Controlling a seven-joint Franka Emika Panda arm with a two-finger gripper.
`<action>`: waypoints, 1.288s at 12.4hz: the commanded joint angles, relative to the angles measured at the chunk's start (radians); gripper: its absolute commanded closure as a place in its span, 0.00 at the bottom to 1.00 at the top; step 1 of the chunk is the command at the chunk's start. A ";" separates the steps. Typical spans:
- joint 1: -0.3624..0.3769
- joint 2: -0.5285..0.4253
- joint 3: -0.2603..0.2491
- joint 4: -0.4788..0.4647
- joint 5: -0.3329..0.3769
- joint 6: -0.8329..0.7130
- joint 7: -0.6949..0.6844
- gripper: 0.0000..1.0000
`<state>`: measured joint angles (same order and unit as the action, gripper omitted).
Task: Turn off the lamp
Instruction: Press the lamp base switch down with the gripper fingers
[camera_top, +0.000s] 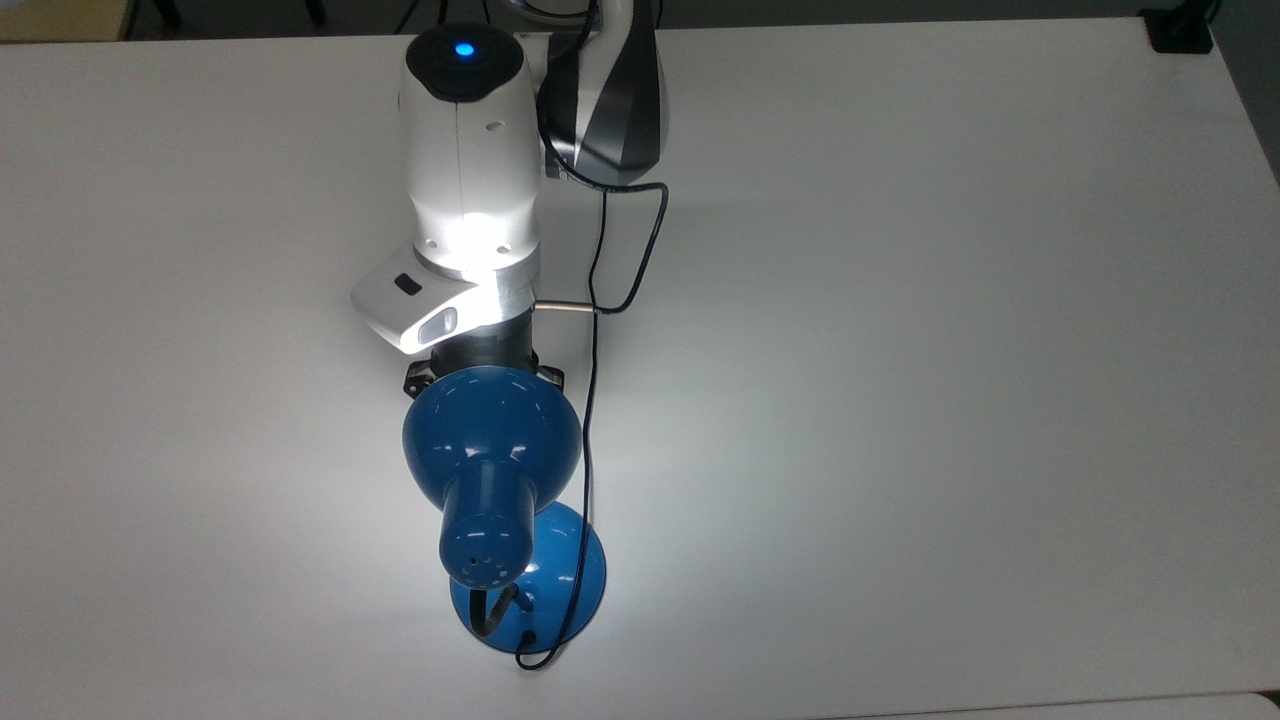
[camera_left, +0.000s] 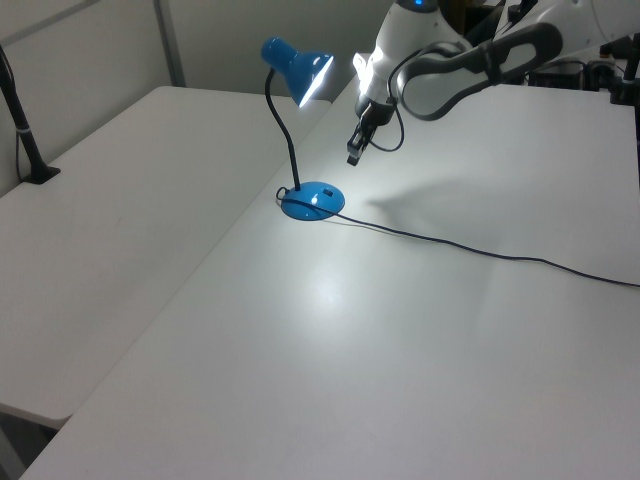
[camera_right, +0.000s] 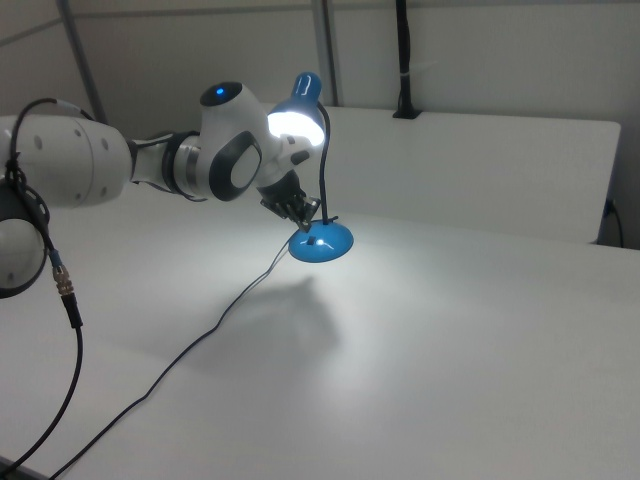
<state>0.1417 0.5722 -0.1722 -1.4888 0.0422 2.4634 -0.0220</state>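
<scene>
The blue lamp is lit, its shade throwing a bright patch on the white table. Its round base stands on the table with the black neck rising from it. My gripper hangs shut and holds nothing, pointing down just to the left view's right of the base and above it. In the right view the gripper sits close to the neck, just above the base. From the top view the shade covers the gripper, and the white wrist shows behind it.
The lamp's thin black cord runs from the base across the table to the far edge. The arm's own cable loops beside it. A black post stands clamped on the neighbouring table at the left view's left.
</scene>
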 joint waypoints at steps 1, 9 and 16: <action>0.004 0.110 0.007 0.119 0.011 0.025 0.033 1.00; 0.025 0.193 0.010 0.137 0.008 0.127 0.034 1.00; 0.041 0.206 0.010 0.104 -0.038 0.137 0.025 1.00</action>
<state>0.1634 0.7545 -0.1559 -1.3706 0.0246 2.5771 -0.0081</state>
